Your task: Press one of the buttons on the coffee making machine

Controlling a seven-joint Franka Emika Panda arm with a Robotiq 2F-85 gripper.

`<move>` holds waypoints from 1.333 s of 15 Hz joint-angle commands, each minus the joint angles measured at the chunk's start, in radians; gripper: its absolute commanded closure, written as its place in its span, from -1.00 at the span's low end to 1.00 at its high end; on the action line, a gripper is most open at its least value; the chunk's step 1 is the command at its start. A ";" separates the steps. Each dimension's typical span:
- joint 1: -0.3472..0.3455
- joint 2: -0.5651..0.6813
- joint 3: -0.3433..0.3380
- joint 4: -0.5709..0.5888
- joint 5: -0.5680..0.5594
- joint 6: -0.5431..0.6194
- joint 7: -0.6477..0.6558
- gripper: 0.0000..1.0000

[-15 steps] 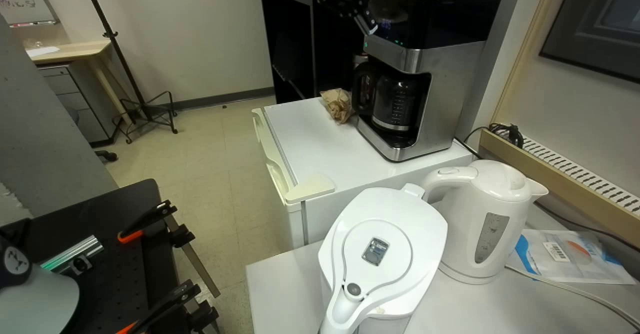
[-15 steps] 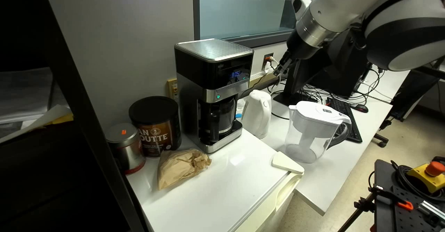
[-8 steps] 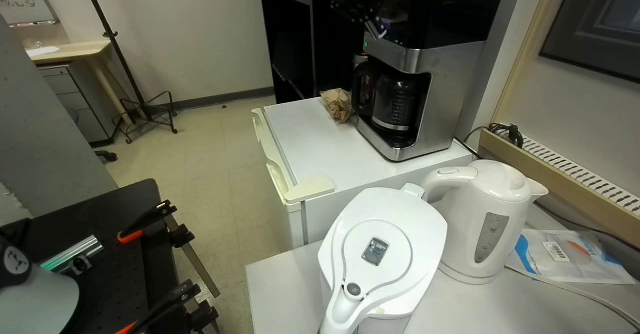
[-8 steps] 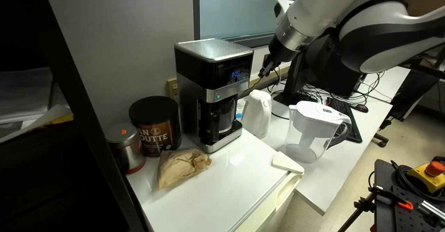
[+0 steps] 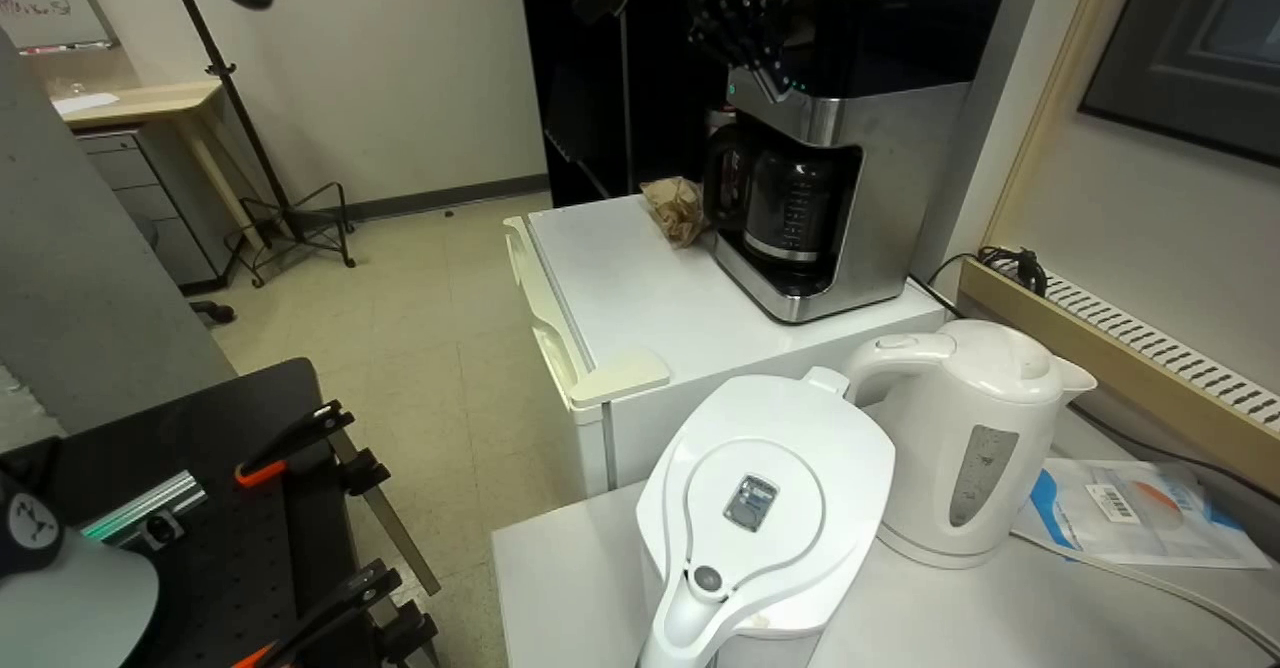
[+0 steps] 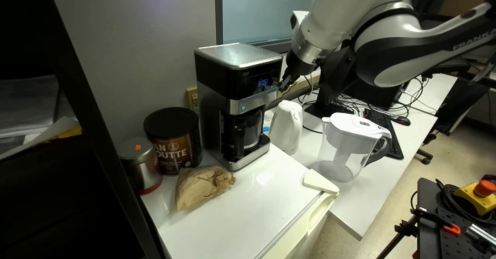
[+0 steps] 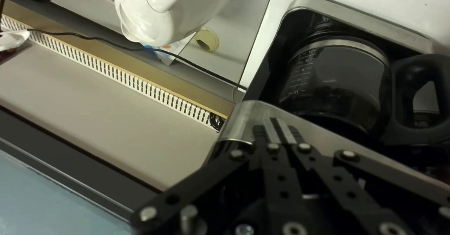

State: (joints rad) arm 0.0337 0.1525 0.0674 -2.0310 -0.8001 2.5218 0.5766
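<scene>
The coffee making machine point(image 6: 213, 78) stands upright on a white cabinet. It also shows in an exterior view point(image 5: 900, 178). Its black upper front has a lit blue display point(image 6: 262, 83), small green lights and a silver strip with a lit green button point(image 6: 243, 107). The dark carafe point(image 7: 337, 80) sits inside. My gripper point(image 6: 283, 86) is just in front of the upper panel, near its kettle-side edge. In the wrist view its fingertips point(image 7: 278, 122) lie together over the silver strip, holding nothing. It also shows in an exterior view point(image 5: 775, 88). I cannot tell whether it touches the panel.
A white kettle point(image 6: 286, 127) and a filter pitcher point(image 6: 343, 146) stand on the table beside the cabinet. A paper bag point(image 6: 202, 188), a coffee can point(image 6: 172, 140) and a metal tin point(image 6: 140, 166) stand on the machine's far side. A monitor point(image 6: 333, 88) is behind the arm.
My gripper has moved to the coffee machine's front panel and somewhat lower, from a spot well apart from it. The machine and the other objects have not moved.
</scene>
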 commanded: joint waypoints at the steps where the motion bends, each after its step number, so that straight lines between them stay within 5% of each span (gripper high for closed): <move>1: 0.035 0.047 -0.035 0.050 -0.011 0.005 0.020 0.92; 20: 0.068 0.065 -0.072 0.065 -0.019 0.007 0.032 0.92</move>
State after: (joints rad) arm 0.0835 0.2051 0.0129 -1.9821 -0.8000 2.5185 0.5893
